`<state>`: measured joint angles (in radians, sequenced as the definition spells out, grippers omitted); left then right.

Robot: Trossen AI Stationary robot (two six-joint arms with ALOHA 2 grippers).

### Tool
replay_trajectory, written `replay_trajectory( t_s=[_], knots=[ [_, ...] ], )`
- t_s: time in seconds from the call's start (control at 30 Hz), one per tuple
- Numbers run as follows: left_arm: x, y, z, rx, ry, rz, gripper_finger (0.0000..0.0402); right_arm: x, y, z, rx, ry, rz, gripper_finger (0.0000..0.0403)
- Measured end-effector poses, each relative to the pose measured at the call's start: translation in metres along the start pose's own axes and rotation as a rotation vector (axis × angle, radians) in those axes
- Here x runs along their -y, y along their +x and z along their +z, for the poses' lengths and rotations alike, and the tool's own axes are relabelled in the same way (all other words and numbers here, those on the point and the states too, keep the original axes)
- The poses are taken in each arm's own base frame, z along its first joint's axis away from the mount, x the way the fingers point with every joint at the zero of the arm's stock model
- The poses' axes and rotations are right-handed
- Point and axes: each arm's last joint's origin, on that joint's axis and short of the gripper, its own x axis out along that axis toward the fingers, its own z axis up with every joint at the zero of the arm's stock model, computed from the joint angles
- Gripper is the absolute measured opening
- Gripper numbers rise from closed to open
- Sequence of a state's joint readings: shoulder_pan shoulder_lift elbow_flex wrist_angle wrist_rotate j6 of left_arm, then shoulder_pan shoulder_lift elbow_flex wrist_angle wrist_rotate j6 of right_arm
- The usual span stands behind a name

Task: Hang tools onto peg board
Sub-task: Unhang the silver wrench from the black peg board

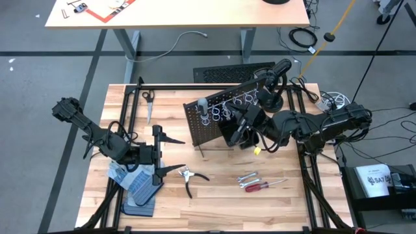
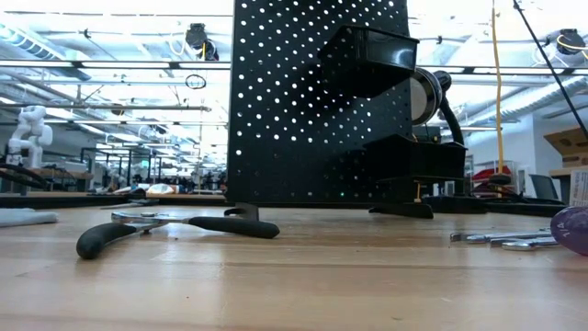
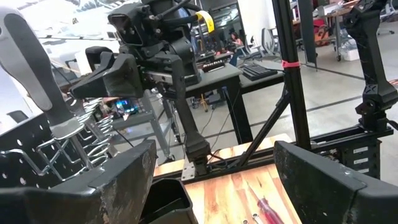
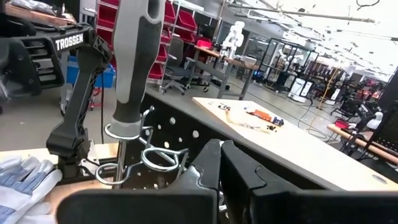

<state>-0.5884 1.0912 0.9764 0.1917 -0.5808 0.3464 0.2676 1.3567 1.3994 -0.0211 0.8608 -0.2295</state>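
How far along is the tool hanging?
Done: grey-handled screwdriver sits in a ring on the peg board. In hand: nothing; right gripper shut, empty, at the board; left gripper open. Left: pliers, wrenches, red-handled screwdriver on the table.

The table [image 1: 214, 195] is lit evenly from above in the high view, and only short, soft shadows are cast beneath the arms and the peg board [image 1: 224, 117]. In the low view, the upper part of the frame is washed out by bright ceiling lights, so the peg board [image 2: 303, 101] is rendered as a near silhouette, with light seen through its holes. A dull sheen is carried by the tabletop [image 2: 294, 276] in the lower frame, and the nearest wood is blurred. In the left wrist view, the upper left is overexposed. In the right wrist view, the grey-handled screwdriver [image 4: 134, 56] is soft-edged, and glare is seen at the upper right.
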Motion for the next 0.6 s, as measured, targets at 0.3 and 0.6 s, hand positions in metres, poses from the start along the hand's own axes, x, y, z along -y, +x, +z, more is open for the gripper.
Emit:
replay_trajectory(
  t_s=[0.3, 0.6],
  knots=[
    [0.0, 0.0, 0.0, 0.0, 0.0, 0.0, 0.0334, 0.0, -0.001, 0.005, 0.041, -0.017, -0.002, 0.0],
    [0.0, 0.0, 0.0, -0.001, 0.0, 0.0, 0.0334, 0.004, -0.006, 0.018, 0.129, -0.062, -0.027, 0.0]
  ],
)
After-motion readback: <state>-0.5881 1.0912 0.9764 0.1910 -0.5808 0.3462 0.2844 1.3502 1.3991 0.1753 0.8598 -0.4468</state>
